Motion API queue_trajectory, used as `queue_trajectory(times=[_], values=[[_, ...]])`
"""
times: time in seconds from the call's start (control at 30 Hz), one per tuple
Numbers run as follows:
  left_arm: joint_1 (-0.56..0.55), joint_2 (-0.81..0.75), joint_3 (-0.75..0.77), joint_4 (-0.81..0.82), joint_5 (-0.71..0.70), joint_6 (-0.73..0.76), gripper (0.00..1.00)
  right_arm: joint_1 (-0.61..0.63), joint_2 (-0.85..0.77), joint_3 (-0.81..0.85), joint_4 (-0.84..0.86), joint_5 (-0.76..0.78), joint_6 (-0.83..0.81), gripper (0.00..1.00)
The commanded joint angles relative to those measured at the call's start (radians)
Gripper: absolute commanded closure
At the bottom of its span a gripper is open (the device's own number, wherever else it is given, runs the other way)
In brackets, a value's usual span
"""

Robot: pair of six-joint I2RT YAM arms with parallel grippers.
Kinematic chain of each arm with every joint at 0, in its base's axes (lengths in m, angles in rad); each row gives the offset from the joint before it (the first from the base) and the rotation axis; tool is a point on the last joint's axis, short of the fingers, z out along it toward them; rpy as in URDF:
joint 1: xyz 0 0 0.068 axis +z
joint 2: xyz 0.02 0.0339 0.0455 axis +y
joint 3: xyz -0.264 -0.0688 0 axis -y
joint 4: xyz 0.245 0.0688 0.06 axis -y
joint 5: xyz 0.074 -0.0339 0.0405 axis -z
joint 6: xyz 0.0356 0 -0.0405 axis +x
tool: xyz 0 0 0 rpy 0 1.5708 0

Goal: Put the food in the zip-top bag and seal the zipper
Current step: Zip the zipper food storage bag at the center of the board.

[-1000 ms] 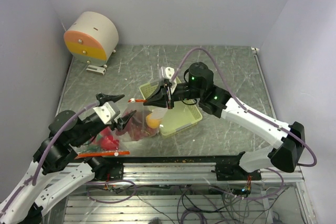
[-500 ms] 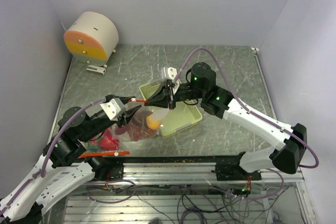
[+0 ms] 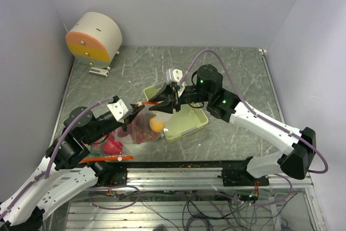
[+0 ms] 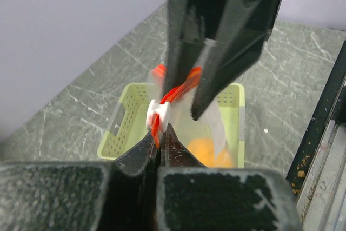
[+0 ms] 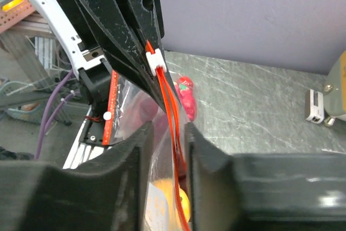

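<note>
The clear zip-top bag (image 3: 145,128) hangs between both grippers, its orange-red zipper (image 5: 172,109) on top. An orange (image 3: 157,124) and dark red-purple food (image 3: 138,129) lie inside. My left gripper (image 3: 134,113) (image 4: 160,133) is shut on the zipper strip just below the white slider (image 4: 159,114). My right gripper (image 3: 158,106) (image 5: 168,128) straddles the zipper further along with its fingers slightly apart, open. A pink-red dragon fruit (image 3: 112,146) (image 5: 186,96) lies on the table to the left of the bag.
The pale green tray (image 3: 189,124) (image 4: 121,128) stands behind and under the bag. A round beige and orange device (image 3: 94,36) is at the back left. An orange strip with a white dot (image 3: 105,159) lies along the front rail (image 3: 178,176).
My left gripper has swung in from the left and shut on the zipper beside the slider. My right gripper's jaws have parted a little from the zipper.
</note>
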Motion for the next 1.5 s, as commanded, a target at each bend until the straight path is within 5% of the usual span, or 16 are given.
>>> queue_trajectory(times=[0.0,0.13,0.37,0.87,1.27,1.47], values=[[-0.001,-0.003,0.064,-0.042,-0.02,-0.003,0.93,0.002,-0.041,-0.021,0.066,0.031,-0.037,0.62],[-0.001,-0.009,0.103,-0.112,0.002,0.003,0.93,0.0,-0.078,-0.04,0.121,0.009,-0.071,0.42],[0.0,-0.035,0.092,-0.12,0.074,-0.009,0.93,0.002,-0.026,0.026,0.155,-0.152,-0.099,0.39],[0.0,-0.052,0.088,-0.145,0.101,-0.012,0.93,-0.003,0.16,0.168,0.33,-0.417,0.112,0.53],[-0.001,-0.057,0.08,-0.142,0.103,-0.009,0.93,0.0,0.243,0.185,0.54,-0.428,0.337,0.59],[-0.001,-0.059,0.082,-0.145,0.107,-0.007,0.93,0.002,0.272,0.213,0.517,-0.401,0.332,0.6]])
